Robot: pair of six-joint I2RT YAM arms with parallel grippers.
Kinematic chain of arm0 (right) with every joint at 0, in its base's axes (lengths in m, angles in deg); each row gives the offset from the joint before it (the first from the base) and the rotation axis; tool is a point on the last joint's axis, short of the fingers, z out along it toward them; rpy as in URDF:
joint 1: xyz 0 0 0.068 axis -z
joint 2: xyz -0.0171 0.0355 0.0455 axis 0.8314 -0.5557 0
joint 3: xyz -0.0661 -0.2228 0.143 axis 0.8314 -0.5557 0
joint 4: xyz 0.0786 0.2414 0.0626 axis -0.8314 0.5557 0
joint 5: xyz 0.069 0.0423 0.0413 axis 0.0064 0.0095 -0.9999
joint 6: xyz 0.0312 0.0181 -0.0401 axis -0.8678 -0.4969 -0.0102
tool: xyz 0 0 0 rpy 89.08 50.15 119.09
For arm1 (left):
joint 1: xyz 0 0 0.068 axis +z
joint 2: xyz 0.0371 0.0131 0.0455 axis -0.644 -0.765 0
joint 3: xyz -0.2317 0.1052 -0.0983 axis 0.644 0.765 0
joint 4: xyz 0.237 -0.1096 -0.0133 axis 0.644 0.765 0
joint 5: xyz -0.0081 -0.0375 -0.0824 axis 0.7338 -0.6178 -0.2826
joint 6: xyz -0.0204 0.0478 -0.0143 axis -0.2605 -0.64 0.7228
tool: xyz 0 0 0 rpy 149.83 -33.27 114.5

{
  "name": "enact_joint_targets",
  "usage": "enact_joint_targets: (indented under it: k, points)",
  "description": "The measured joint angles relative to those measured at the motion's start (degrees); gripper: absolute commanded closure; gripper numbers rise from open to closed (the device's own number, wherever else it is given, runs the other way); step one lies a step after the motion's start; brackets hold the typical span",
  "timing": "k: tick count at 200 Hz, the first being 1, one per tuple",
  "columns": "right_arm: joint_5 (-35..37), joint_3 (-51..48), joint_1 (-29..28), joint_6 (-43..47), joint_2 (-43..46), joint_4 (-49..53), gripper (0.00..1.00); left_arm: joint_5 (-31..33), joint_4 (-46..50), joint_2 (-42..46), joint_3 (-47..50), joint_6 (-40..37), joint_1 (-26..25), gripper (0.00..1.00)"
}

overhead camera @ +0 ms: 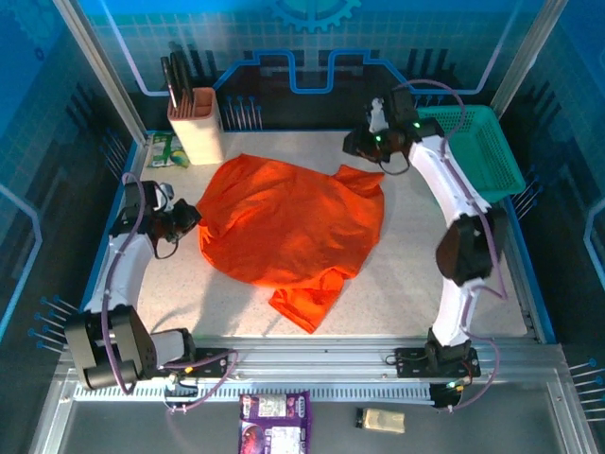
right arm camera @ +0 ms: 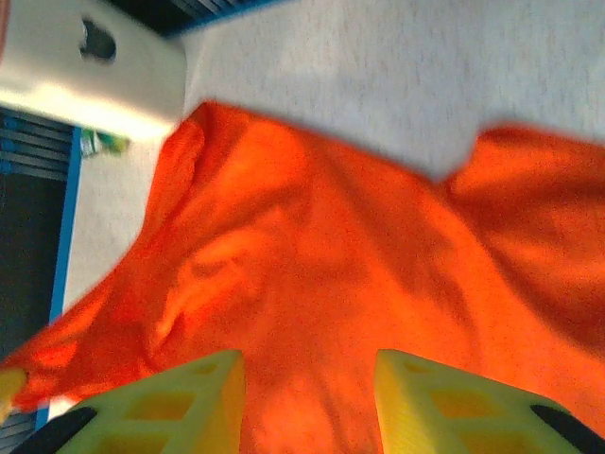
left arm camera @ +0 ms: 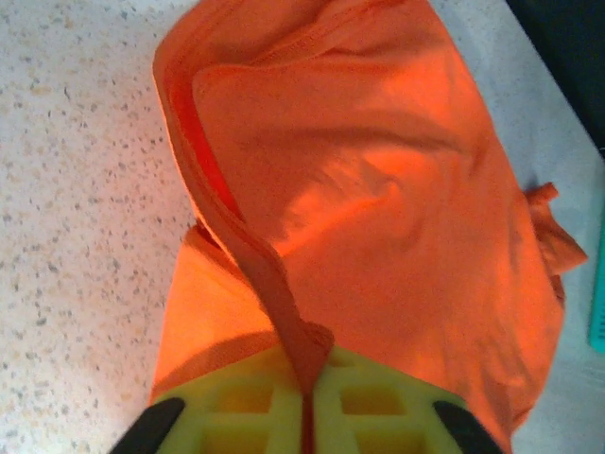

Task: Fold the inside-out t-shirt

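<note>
Here left claw [left arm camera: 309, 374] pinches orange t-shirt [overhead camera: 293, 222]; right claw [right arm camera: 307, 383] gapes

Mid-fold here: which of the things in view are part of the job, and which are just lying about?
Job:
orange t-shirt
left claw, pinching a fold of it
right claw, open over it

Lying about:
teal basket
beige holder with dark handles
green packet
purple packets below the rail

On my screen the t-shirt [overhead camera: 293, 222] is thin, soft orange cloth, matt, with stitched seams showing. The table [overhead camera: 425, 274] looks speckled, matt and stone-like; the basket [overhead camera: 487, 156] is teal plastic mesh.
</note>
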Motion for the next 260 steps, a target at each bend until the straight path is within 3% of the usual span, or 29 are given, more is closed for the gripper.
enact_joint_targets:
  k: [19, 51, 98, 130, 169, 209, 230, 260]
  points:
    - [0.0, -12.7, -1.6, -0.4, 8.8, -1.3, 0.57, 0.1, 1.8, 4.7, 1.5, 0.7, 0.0, 0.74]
    - [-0.3, -28.9, -8.8, -2.2, 14.9, -3.5, 0.54, 2.9, 4.8, 11.5, 1.5, 1.6, 0.0, 0.52]
    - [-2.8, -41.1, -21.5, -7.0, 14.4, -7.8, 0.44, 4.8, 6.6, 12.9, -0.4, 1.8, -0.6, 0.53]
    - [-3.8, -41.3, -24.3, -8.3, 8.9, -13.2, 0.37, 3.7, 5.7, 7.0, -1.5, 1.7, -5.6, 0.56]
    - [-2.3, -42.4, -18.6, -6.0, 3.9, -13.7, 0.27, 3.0, 4.7, 2.8, -1.5, 1.7, -9.9, 0.56]
    - [-1.0, -43.1, -1.7, -1.3, 3.8, -12.2, 0.27, 2.8, 4.7, 2.7, -1.5, 0.2, -10.1, 0.57]
    - [3.6, -42.5, 6.5, 0.7, 4.5, -10.0, 0.26, 2.2, 4.7, 2.7, -1.0, -0.9, -10.1, 0.58]
    - [10.4, -41.6, 9.3, 1.7, 11.0, -6.0, 0.27, 2.3, 5.6, 1.3, 0.4, -2.2, -11.7, 0.60]
